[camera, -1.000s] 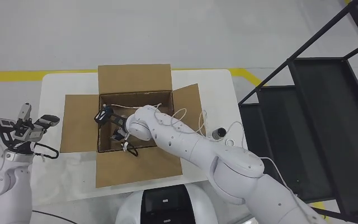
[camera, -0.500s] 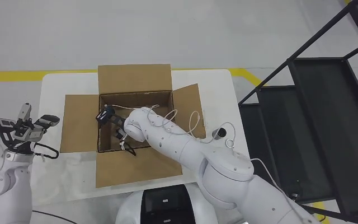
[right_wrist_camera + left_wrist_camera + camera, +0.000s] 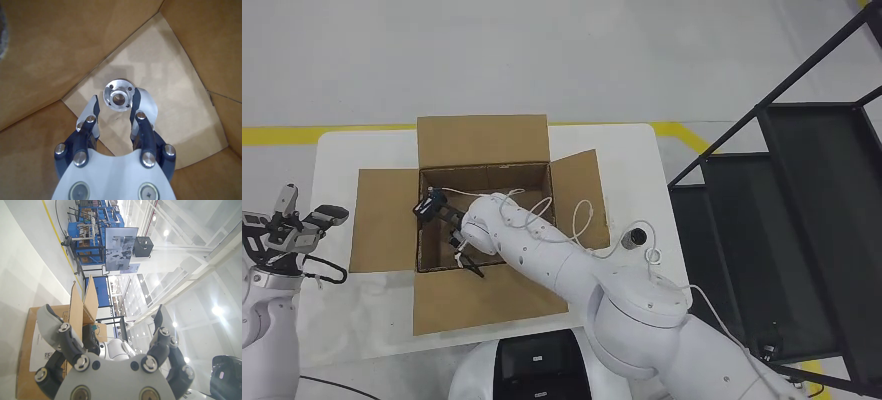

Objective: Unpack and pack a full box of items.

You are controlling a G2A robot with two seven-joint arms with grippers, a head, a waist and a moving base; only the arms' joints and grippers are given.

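Right wrist view | right gripper (image 3: 115, 95) part-open | jaws flank metal flange (image 3: 118, 98) lying on box (image 3: 56, 47) floor

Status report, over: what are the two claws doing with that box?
Right gripper open, straddling metal flange on box floor. Left gripper open, empty, outside box. Nothing blocking.

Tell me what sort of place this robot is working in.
Most likely a warehouse or factory hall set up for robot work. It has blue storage racks along the far side, a yellow line painted on the pale floor, and a high ceiling with rows of lights.
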